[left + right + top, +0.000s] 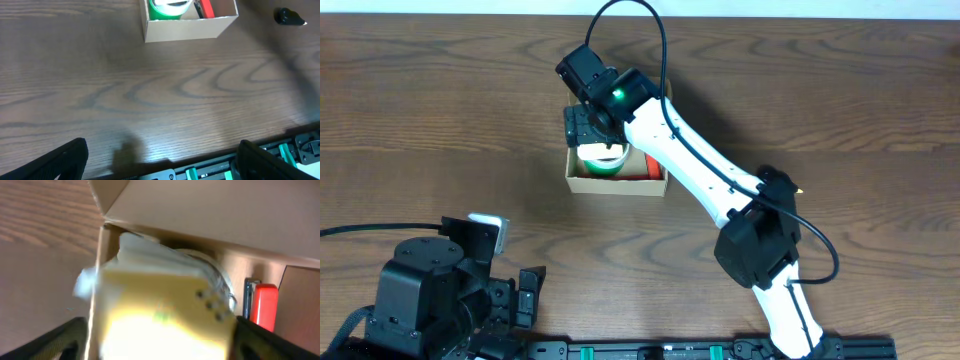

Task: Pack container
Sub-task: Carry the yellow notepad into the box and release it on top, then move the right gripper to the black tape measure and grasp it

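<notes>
One container [616,184], lid open, on the far middle of the desk [440,100].
Contents: green tape roll [167,11] and, beside it, a red item [205,7]. Right gripper [590,130] over the roll, a blurred pale object between its fingers; it is open, not gripping. Left gripper [160,160] spread wide, empty, well apart from the container.

I'm seeing the container [616,184], a small plain brown cardboard box, sitting upright on the table [440,120] toward the far middle. Its lid flap is standing open, and a green roll [170,10] and a red item [205,8] are lying inside.
</notes>
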{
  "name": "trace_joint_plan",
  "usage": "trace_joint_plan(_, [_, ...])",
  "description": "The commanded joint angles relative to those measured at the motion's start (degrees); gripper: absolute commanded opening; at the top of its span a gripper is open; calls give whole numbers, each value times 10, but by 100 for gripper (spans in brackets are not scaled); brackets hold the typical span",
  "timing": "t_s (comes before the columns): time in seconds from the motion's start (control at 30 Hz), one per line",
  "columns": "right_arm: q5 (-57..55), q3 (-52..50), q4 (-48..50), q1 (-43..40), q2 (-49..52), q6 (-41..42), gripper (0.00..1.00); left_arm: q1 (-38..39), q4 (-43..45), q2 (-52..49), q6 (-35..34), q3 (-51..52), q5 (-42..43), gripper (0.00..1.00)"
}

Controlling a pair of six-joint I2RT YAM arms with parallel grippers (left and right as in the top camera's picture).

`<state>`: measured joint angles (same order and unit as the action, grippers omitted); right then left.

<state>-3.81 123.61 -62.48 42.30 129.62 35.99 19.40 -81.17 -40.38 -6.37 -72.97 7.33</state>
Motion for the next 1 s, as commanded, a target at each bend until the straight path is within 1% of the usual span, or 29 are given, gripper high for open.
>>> trace_joint_plan(0.0, [-22,4,1,1,19,4,99,1,-2,-1,-3,0,2,95])
trace_joint_plan(0.17, [-25,8,-3,-2,15,4,99,1,-2,-1,-3,0,2,95])
trace_joint_plan(0.37, [-27,31,-63,-26,-35,4,99,1,-2,-1,-3,0,1,95])
trace_joint_plan(0.57, [-55,31,-154,-95,-99,9,99,1,-2,-1,-3,0,2,95])
trace_joint_plan(0.7, [-54,31,-224,-170,-106,48,99,1,-2,-1,-3,0,1,95])
trace_joint_plan(0.77, [-54,23,-243,-203,-105,56,99,1,-2,-1,-3,0,1,95])
trace_joint_plan(0.87, [-81,5,-251,-240,-105,33,99,1,-2,-1,-3,0,2,95])
trace_joint_plan(0.97, [-103,-9,-243,-266,-105,-33,99,1,-2,-1,-3,0,2,95])
